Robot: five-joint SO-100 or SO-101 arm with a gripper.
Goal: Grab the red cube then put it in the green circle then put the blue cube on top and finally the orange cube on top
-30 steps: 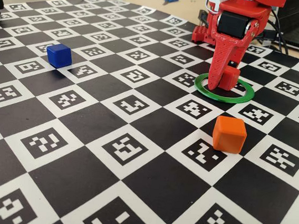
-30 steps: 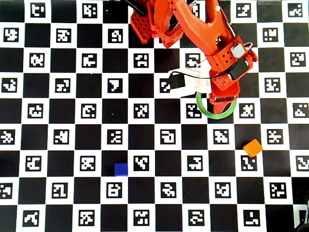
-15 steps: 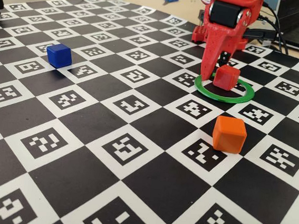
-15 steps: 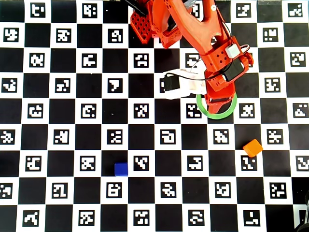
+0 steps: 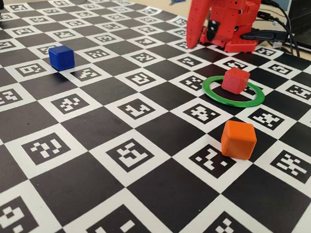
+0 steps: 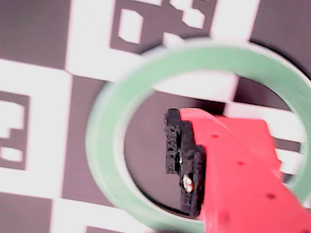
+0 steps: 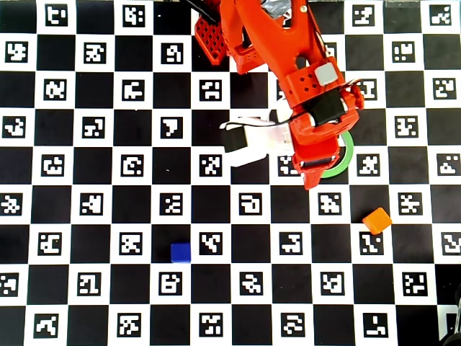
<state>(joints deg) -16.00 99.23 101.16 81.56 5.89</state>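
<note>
The gripper (image 7: pixel 311 180) hangs above the board in the centre-right of the overhead view, holding nothing; whether its jaws stand parted or closed I cannot tell, since the wrist view shows only one red finger with its black pad (image 6: pixel 182 160) over the blurred green circle (image 6: pixel 107 145). In the fixed view the arm fills the upper middle of the frame, clear of the ring.

The red cube (image 5: pixel 235 79) sits on the board inside the green circle (image 5: pixel 213 92), toward the far side of it, so the first step looks done. The step in hand is, by my reading, going for the blue cube (image 5: pixel 61 57), which stands at the left of the fixed view, and in the overhead view (image 7: pixel 181 251) lies lower left of centre, well apart from the ring. The next move calls for a swing across the board, a descent with jaws wide, and later a square placement on a small red top.

The orange cube (image 5: pixel 238 139) waits near the ring, toward the camera. The checkered mat (image 5: pixel 140 159) around the blue cube is bare, giving free approach; the board's edge is far from it
</note>
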